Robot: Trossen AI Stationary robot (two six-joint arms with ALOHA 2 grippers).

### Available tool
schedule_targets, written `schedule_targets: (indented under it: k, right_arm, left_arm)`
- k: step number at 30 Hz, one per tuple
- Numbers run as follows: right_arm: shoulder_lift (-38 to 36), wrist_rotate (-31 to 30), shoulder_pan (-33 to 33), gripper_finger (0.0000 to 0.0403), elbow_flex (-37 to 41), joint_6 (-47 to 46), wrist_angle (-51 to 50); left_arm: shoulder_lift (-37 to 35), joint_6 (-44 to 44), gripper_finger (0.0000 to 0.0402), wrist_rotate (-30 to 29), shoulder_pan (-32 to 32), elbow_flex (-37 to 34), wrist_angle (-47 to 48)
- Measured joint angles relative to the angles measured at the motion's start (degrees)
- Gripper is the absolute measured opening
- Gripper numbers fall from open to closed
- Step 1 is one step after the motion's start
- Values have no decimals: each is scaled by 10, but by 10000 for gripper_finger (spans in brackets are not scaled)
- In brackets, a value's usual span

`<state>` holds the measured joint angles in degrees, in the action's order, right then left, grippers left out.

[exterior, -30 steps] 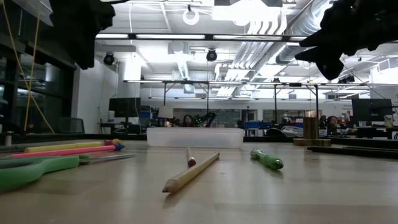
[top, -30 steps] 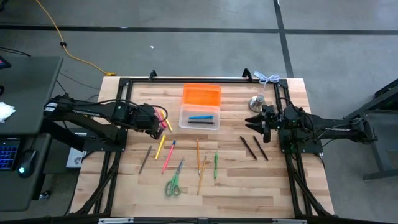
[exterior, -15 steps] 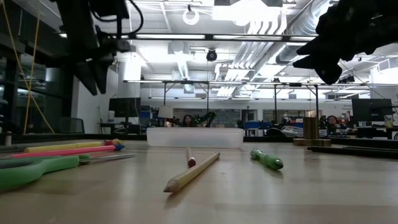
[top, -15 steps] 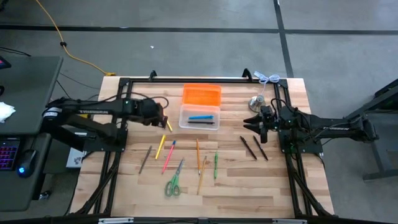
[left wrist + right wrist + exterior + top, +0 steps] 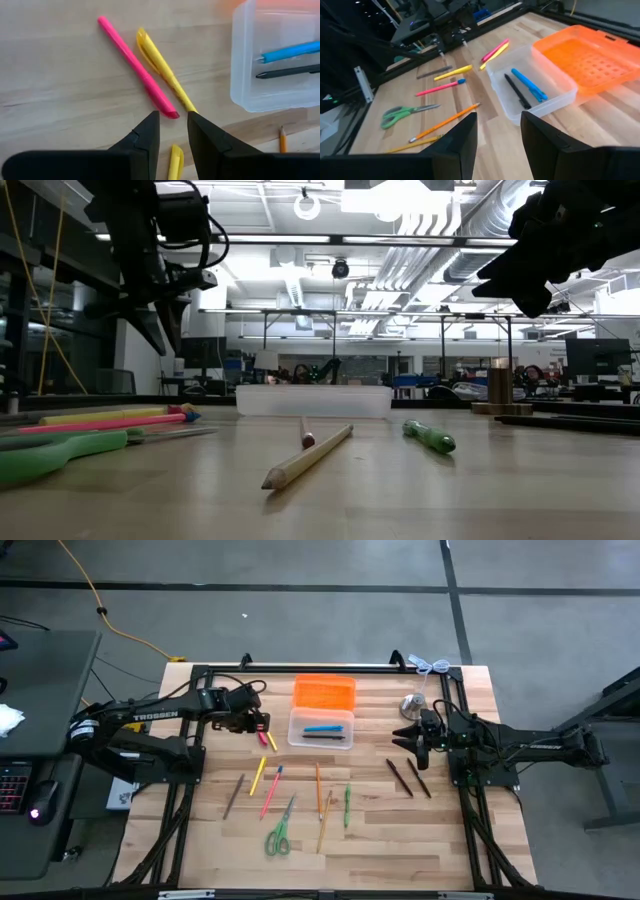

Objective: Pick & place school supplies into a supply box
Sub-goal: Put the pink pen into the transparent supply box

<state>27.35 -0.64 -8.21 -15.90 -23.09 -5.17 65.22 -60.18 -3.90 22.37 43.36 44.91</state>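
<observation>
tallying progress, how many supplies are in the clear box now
2: a blue pen and a dark pen, lying side by side in the supply box; nothing seems hidden.

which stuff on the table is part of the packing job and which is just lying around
Part of the job: supply box with orange lid, blue pen and black pen already inside; pink marker, yellow marker, green scissors, green pen, two dark pencils.

Just lying about: metal bell, white cord.
</observation>
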Motion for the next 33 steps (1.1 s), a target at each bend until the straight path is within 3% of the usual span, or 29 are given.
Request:
schedule_targets:
  k: [13,23,33]
  right_arm:
    - [-1,-53,0,128,0,28,1]
    - [-1,-49,0,128,0,23,-4]
    - [-1,-48,0,128,0,19,-5]
  left_arm:
    - [58,2,129,31,33,-1,-20]
    - [137,0,129,30,71,-1,-44]
    - [168,13,129,48,104,-1,-79]
